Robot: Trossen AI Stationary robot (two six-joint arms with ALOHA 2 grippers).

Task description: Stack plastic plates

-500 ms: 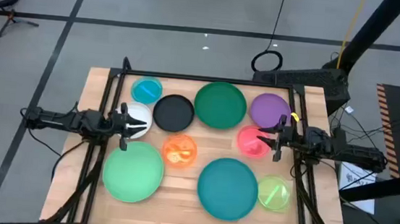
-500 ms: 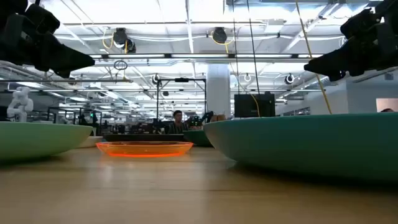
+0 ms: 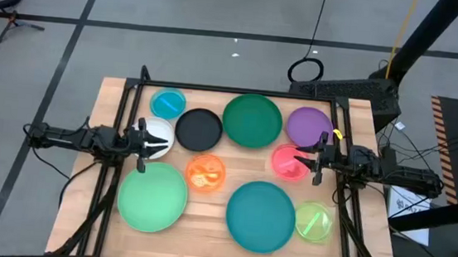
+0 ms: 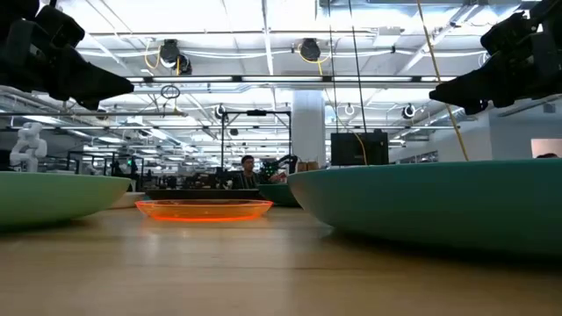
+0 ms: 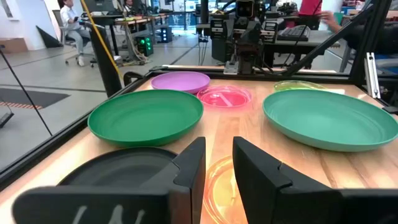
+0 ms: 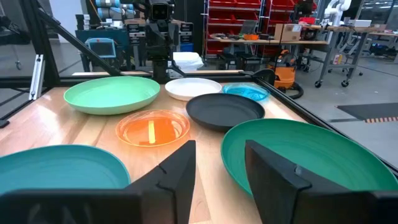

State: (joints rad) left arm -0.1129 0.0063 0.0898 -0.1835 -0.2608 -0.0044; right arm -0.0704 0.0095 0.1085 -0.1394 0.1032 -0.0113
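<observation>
Ten plates lie singly on the wooden table, each resting on its base: blue (image 3: pixel 168 103), black (image 3: pixel 199 129), dark green (image 3: pixel 252 120), purple (image 3: pixel 309 126), white (image 3: pixel 155 130), orange (image 3: pixel 205 173), pink (image 3: pixel 287 163), light green (image 3: pixel 152 196), teal (image 3: pixel 260 216) and lime (image 3: pixel 314 220). My left gripper (image 3: pixel 161 144) hovers open over the white plate's near right rim, pointing toward the table's right. My right gripper (image 3: pixel 299 160) hovers open over the pink plate, pointing toward the table's left. The low view shows both grippers raised above the table, left (image 4: pixel 97 85) and right (image 4: pixel 452 92).
A black frame rail (image 3: pixel 240 91) runs along the table's far edge, and arm mounts stand at both sides. Bare wood (image 3: pixel 204 218) shows between the light green and teal plates. People sit and stand in the room beyond the table (image 5: pixel 73 25).
</observation>
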